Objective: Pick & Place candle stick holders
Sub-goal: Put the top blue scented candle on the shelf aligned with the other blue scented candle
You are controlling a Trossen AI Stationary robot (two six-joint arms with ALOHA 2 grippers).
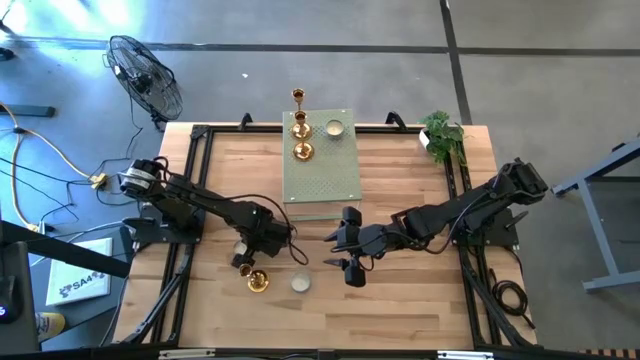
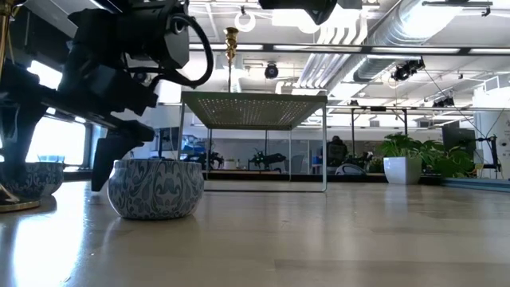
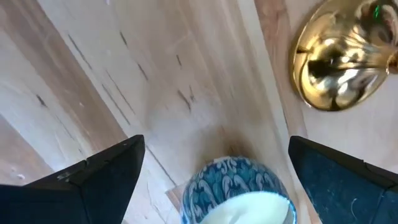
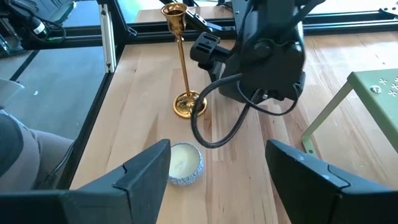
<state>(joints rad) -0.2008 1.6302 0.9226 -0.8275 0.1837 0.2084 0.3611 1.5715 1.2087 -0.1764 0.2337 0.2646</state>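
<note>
1. On the table (image 1: 400, 300), near its 6 o'clock edge, stands a gold holder (image 1: 258, 281) with a round base and a thin stem. Just beside it, at its 3 o'clock, sits a small white cup (image 1: 299, 283) with a blue swirl pattern on its side.
2. A second cup (image 3: 239, 194) sits right between the fingers of the left pincer (image 1: 243, 262), at about 11 o'clock from the gold holder.
3. More holders are on the pale green slab (image 1: 322, 170) at the table's 12 o'clock side: two gold ones (image 1: 301, 128) in a row and one white cup (image 1: 334, 127).
4. The left pincer is wide open and grips nothing. It looks like it is either setting this cup down or about to pick it up; I cannot tell which.
5. The right pincer (image 1: 350, 262) hangs near the table's middle, at 1 to 2 o'clock from the white cup. It is open too, and holds nothing.
6. Next move, I think: if the cup is set down, the left pincer must lift straight up, so it does not bump the cup or the tall gold holder close by.
</note>
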